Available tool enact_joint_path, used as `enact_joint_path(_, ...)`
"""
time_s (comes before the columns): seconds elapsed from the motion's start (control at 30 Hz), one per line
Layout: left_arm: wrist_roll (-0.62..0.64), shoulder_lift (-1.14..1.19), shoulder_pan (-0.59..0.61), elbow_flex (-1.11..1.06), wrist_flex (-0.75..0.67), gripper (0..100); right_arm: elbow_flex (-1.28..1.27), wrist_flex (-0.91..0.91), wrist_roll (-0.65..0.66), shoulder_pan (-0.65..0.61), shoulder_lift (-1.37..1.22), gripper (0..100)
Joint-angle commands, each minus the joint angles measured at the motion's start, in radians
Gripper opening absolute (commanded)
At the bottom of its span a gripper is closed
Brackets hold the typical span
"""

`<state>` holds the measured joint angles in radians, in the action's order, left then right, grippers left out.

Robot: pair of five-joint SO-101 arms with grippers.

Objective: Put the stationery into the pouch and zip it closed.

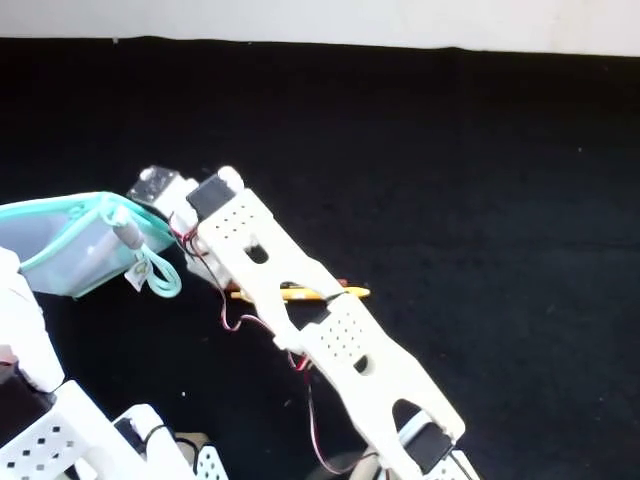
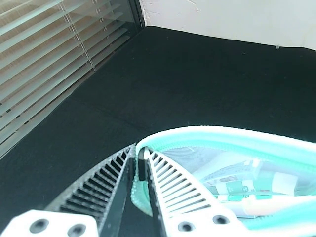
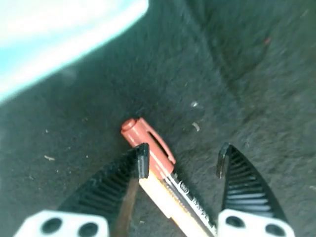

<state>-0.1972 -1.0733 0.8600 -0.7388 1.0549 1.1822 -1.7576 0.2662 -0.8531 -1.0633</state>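
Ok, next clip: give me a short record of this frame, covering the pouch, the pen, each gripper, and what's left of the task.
pouch: teal-edged, clear-sided, at the left edge of the high view; some items show through its side
left gripper: shut on the pouch's rim
pen: yellow body, red-brown cap, lying on the black table, outside the pouch
right gripper: open over the pen's cap end, not closed on it
left to do: pen into the pouch, then zip

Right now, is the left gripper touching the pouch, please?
Touching. The left wrist view shows the left gripper shut on the teal rim of the pouch, which is pinched between its fingers.
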Motion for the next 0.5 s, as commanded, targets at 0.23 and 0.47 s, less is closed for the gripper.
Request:
enact_joint_path(0.23, 0.000, 0.021, 0.005, -0.025, -0.006, 1, -0.012, 0.013, -0.011, -0.016, -0.007, 23.1)
enact_joint_path(0.47, 0.000, 0.021, 0.005, -0.025, -0.006, 1, 0.044, 0.007, -0.032, -0.041, -0.090, 23.1)
